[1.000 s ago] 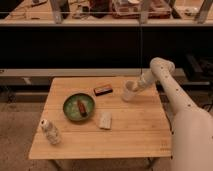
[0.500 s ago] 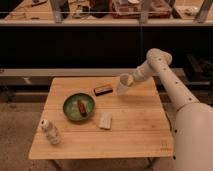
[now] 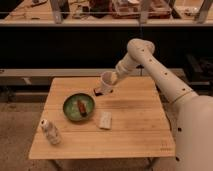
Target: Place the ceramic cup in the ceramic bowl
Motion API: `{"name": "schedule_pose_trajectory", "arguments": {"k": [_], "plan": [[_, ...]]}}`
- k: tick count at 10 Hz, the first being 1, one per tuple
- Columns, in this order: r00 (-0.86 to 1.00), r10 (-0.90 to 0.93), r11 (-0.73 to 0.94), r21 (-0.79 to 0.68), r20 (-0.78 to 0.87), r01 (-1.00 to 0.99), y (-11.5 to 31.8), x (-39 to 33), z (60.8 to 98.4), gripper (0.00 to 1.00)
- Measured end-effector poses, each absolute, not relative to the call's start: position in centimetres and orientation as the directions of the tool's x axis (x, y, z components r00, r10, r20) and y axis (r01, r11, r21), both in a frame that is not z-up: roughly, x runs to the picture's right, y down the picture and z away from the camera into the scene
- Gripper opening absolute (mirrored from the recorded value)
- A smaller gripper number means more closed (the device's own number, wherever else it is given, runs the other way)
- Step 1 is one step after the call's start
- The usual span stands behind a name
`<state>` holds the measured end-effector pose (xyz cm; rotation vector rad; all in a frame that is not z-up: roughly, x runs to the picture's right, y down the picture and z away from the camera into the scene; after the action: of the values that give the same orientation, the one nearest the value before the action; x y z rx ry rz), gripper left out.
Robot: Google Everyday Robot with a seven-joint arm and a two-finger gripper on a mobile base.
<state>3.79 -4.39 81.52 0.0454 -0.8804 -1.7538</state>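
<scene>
My gripper is shut on the ceramic cup, a small cream cylinder, and holds it in the air over the far middle of the wooden table. The cup is tilted, its mouth facing up and left. The ceramic bowl, round and green with a darker rim, sits on the table's left half, down and left of the cup. A brown-red oblong item lies inside the bowl.
A dark flat packet lies partly behind the cup. A pale rectangular packet lies right of the bowl. A whitish bottle lies at the front left corner. Shelving stands behind the table.
The gripper has lifted the cup off the table's far right and carried it left and up toward the bowl. The other items have not moved.
</scene>
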Motion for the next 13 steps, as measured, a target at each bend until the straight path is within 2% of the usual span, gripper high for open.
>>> {"name": "schedule_pose_trajectory", "arguments": {"k": [6, 10, 13], "plan": [[-0.571, -0.723, -0.17, 0.702, 0.388, 0.692, 0.4, -4.6, 80.3, 0.0], [-0.618, -0.684, -0.221, 0.697, 0.388, 0.682, 2.4, -6.7, 82.4, 0.02], [-0.584, -0.7, -0.209, 0.663, 0.411, 0.719, 1.9, -7.9, 85.0, 0.32]]}}
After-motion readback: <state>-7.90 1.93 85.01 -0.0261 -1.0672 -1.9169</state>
